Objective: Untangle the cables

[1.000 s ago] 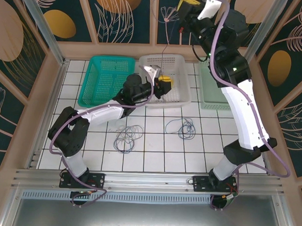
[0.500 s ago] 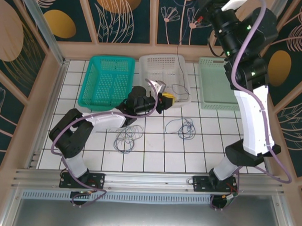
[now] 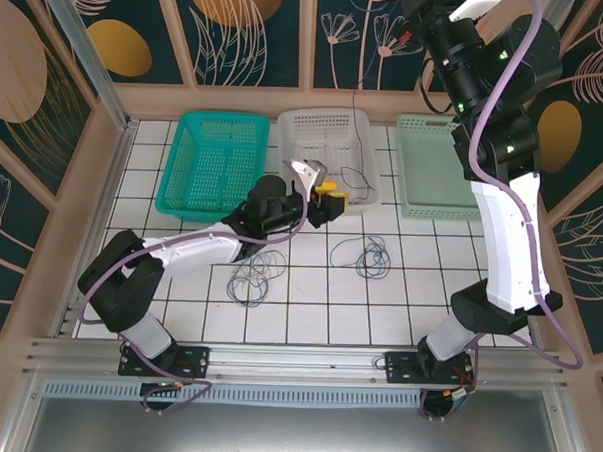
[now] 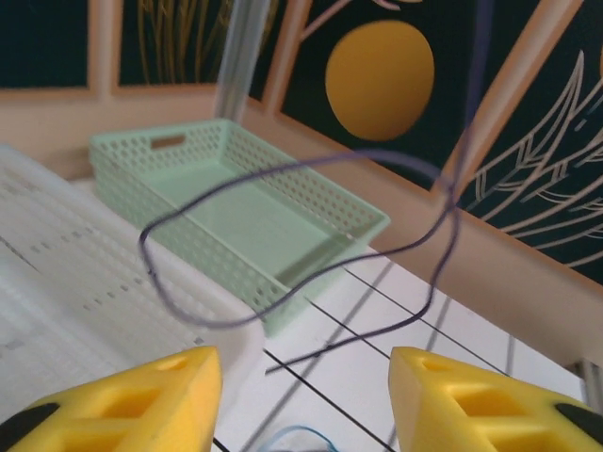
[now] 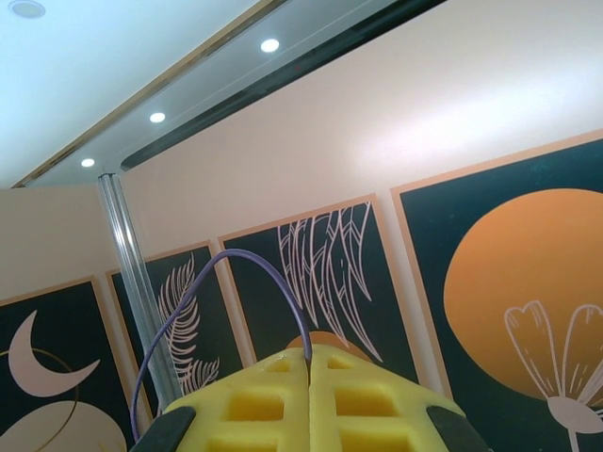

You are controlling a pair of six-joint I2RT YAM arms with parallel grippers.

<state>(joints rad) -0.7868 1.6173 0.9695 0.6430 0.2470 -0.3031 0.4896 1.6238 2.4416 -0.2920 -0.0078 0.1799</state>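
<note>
Over the white basket (image 3: 326,113): your right gripper (image 5: 309,363) is raised high at the far right. Its fingers are pressed together on one greyish-purple cable (image 5: 226,253), which hangs in a loose loop down to the basket's near right corner.
Left gripper (image 4: 301,377): the fingers are apart at the basket's near edge with nothing between them. The hanging loop sits just beyond the tips.
Other cables: two loose bundles lie on the tiled table (image 3: 309,286), one near left (image 3: 254,276) and one near centre (image 3: 360,255), apart from each other.
Snag risk: if you lift further, the loop may catch the basket rim and drag or tip the basket.
Missed pinch: the wire is very thin and hangs free, so closing your left fingers now would likely catch only air.
Slip risk: a hard pull against a snag could draw the wire out of the right fingers.
Re-tangle risk: a dropped or low-carried wire would likely land across the table bundles and knot up again.
</note>
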